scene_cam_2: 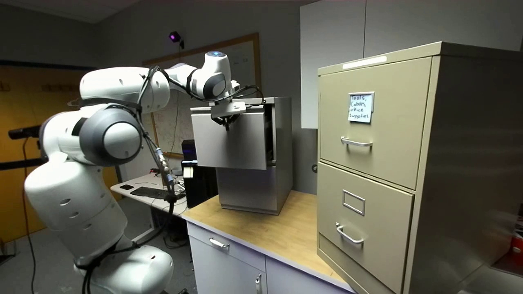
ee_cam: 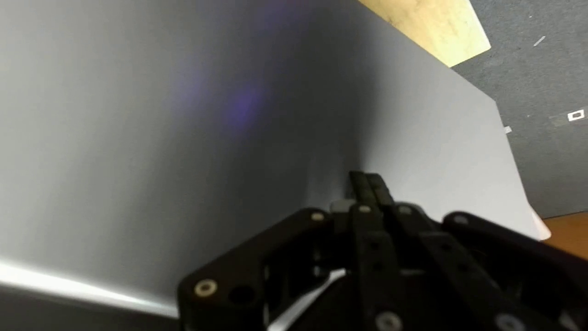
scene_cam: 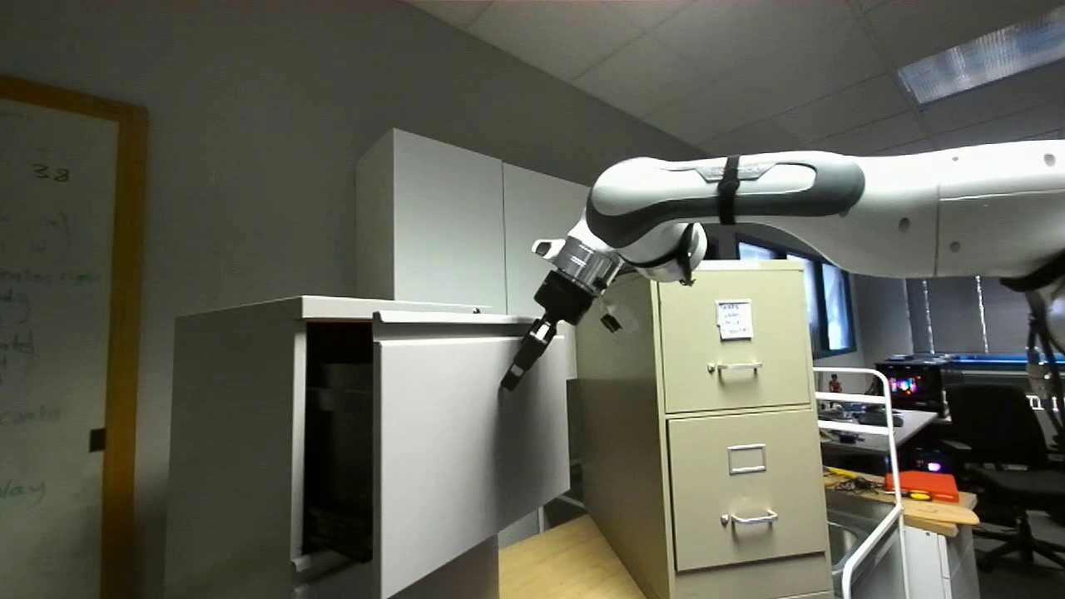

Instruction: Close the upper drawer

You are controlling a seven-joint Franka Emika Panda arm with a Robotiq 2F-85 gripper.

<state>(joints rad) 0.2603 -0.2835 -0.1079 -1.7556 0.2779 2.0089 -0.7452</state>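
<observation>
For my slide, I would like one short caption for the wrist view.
Wrist view: closed gripper at the broad grey front of the upper drawer, wooden countertop and grey floor beyond its edge.

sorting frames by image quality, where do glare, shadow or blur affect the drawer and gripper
Wrist view: gripper blurred, bright streak lower left, purple glints and dark shadow on the upper drawer; in an exterior view, soft shadow below the gripper.

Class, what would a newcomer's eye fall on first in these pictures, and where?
Probably the big white robot arm, extending from the right edge of an exterior view, its black gripper angled down at the upper drawer. That drawer juts partly open from its grey cabinet. At the right of an exterior view, a beige filing cabinet bears a handwritten label.
</observation>
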